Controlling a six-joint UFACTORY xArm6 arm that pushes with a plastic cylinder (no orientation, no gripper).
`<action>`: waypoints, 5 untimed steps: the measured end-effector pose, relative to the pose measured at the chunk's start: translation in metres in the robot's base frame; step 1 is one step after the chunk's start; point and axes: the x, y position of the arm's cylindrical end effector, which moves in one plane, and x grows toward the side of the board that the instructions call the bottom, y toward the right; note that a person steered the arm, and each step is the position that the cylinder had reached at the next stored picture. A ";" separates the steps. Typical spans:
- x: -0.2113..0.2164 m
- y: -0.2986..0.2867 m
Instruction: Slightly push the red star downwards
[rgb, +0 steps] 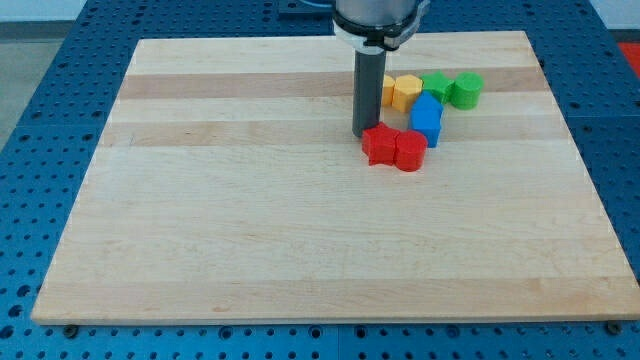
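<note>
The red star (380, 144) lies on the wooden board (300, 220), right of centre in the view's upper half. A second red block (410, 152), roughly round, touches its right side. My tip (362, 135) stands at the star's upper left edge, touching it or very nearly. The rod rises from there toward the view's top.
A blue block (427, 119) sits just above and right of the red pair. Behind it lie a yellow block (405, 91), another yellow block (388, 88) partly hidden by the rod, and two green blocks (437, 86) (466, 90). The board's top edge is close behind them.
</note>
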 end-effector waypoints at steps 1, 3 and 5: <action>0.000 0.000; 0.000 -0.038; -0.016 -0.115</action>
